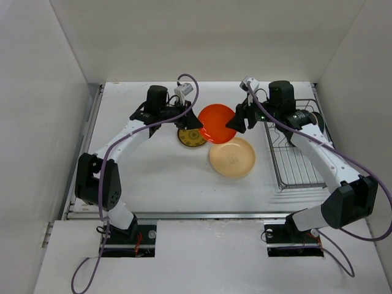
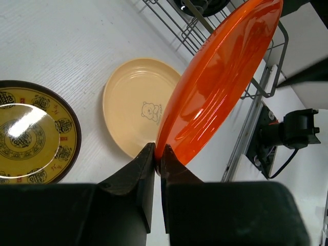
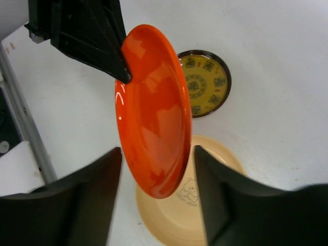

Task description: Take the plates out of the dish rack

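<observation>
**A:** Left wrist view: the left gripper [image 2: 158,154] is clamped tight on the lower rim of the orange plate [image 2: 220,87], which stands on edge in mid-air, right of centre.

**B:** And the right gripper [image 3: 156,149]?

**A:** Spread wide either side of that plate, holding nothing.

**B:** It looks glossy, stiff and breakable, and probably slippery. I'd pinch deep over the rim. The rack [image 1: 300,165] sits at right, and a tan plate [image 1: 232,157] lies flat at centre.
</observation>
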### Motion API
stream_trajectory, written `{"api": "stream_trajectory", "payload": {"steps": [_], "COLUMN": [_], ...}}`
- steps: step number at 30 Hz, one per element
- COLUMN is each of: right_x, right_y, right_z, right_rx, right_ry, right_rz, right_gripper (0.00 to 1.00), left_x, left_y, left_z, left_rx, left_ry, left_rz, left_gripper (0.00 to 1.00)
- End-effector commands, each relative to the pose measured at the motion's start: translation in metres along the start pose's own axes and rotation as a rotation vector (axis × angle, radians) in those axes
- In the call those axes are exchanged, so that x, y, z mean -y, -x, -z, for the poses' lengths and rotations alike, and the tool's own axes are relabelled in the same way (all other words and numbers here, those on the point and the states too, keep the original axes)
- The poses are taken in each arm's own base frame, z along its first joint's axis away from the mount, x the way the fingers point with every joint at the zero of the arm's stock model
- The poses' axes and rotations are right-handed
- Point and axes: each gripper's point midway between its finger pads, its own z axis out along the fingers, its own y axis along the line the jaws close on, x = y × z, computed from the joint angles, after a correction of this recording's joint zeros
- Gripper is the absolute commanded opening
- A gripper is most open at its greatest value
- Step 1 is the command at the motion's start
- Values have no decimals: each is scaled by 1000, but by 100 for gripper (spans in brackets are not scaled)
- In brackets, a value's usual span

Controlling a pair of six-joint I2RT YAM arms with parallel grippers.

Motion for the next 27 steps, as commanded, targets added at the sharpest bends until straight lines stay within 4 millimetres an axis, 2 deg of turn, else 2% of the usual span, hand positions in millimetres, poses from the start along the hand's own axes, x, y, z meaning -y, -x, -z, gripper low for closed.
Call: {"api": "stream_trajectory", "payload": {"steps": [1,3,5,6,7,8,12,13,15,16,18,19,22,23,24,27], "right_x": [-12,-7,5,12,22,30,54,56,59,62,59,61,61,64,60,60], "right_y": [22,17,18,17,14,23,39,42,45,48,52,49,51,48,50,50], "right_z": [3,1,0,5,10,14,47,60,73,81,92,95,106,108,110,117], "right_rx": [58,46,52,58,54,94,190,217,249,262,286,286,299,292,300,311], "right_ry": [38,17,-45,-86,-146,-187,-395,-429,-467,-486,-489,-497,-503,-513,-503,-513], "right_rz": [58,50,49,38,32,37,27,34,28,30,29,26,28,20,26,19], "right_gripper": [69,77,79,88,89,89,89,89,89,89,89,89,89,89,89,90], "left_x": [9,7,-5,-13,-26,-34,-81,-93,-111,-123,-134,-141,-154,-161,-161,-171], "left_y": [26,26,31,31,36,42,39,35,32,23,20,9,3,-5,-2,-12], "left_z": [1,-1,5,6,13,17,29,29,32,32,30,26,24,22,24,21], "left_rx": [72,72,98,107,129,155,187,186,192,167,150,115,96,72,75,46], "left_ry": [-23,-24,4,14,53,85,200,222,262,294,337,347,390,413,422,453], "left_rz": [-47,-36,-10,25,49,59,191,224,263,306,337,363,391,406,404,435], "left_gripper": [0,0,0,0,0,0,0,0,0,0,0,0,0,0,0,0]}}
